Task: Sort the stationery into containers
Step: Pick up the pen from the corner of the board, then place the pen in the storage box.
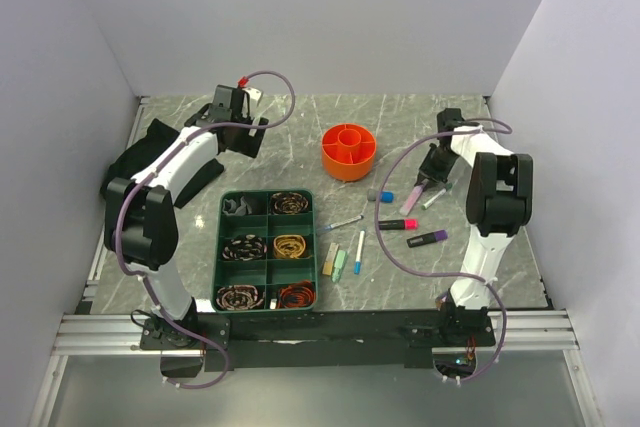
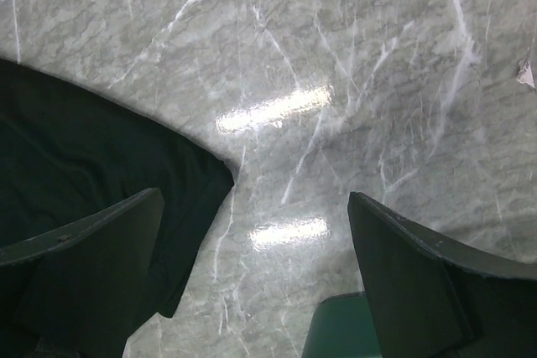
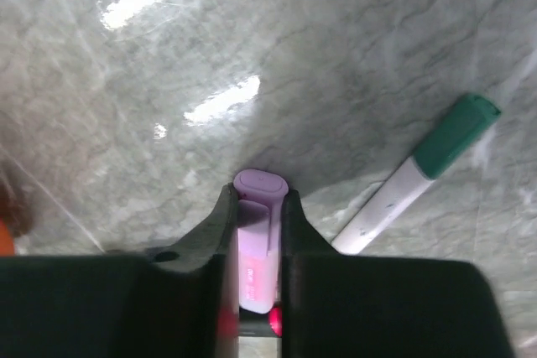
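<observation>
A grey, white-veined marble desk was seen, closed in by 3 plain white walls, with overhead light thrown back from it in bright patches. 1 dark cloth was laid at its left side. 1 green tray of 6 compartments, each filled with coiled bands, was set near the front.

1 orange pot, with a central tube and divided sections, was placed toward the back, right of centre. 9 loose pieces were counted on the desk, all outside the pot: 6 pens and markers, 2 blocks and 1 tiny capped piece. The beige block and the pale green block were laid side by side just right of the tray, with a blue-tipped pen beside them and a thin white pen behind. A black marker and a purple marker were found further right.

The right pincer was pressed together on the pink marker, its rounded cap pushed out past the fingertips. A green-capped white pen was laid just beside it. The left pincer was held spread over bare desk at the cloth's edge.
</observation>
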You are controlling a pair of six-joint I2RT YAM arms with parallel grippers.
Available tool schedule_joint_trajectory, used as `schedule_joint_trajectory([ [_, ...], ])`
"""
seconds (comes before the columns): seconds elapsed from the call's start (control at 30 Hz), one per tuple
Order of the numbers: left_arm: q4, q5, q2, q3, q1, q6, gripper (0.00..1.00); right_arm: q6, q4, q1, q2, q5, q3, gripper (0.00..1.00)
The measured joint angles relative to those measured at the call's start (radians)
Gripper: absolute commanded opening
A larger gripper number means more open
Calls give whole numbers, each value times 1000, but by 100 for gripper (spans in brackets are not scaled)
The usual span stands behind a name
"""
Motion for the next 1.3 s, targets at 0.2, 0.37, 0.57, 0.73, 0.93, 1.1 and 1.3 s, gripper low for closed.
schedule_joint_trajectory([
  [0.2, -1, -12, 1, 8, -1, 3, 99, -13, -14, 54, -2, -27, 16, 0],
  [0.37, -2, -26, 1, 23, -1, 8, 99, -83, -25, 148, -24, -43, 141, 0],
  [0.57, 0, -37, 1, 46, -1, 16, 100, -212, 62, 237, -144, -6, 266, 0],
  [0.73, 2, -38, 13, 56, -1, 17, 99, -310, 182, 258, -267, 47, 223, 0],
  [0.93, 2, -45, 30, 77, -1, 18, 100, -400, 516, 294, -355, 78, -15, 0],
  [1.1, 1, -56, 31, 79, -1, 25, 99, -410, 739, 317, -297, 79, -77, 0],
  [1.3, 0, -64, 31, 79, -1, 27, 99, -412, 863, 318, -217, 88, -26, 0],
])
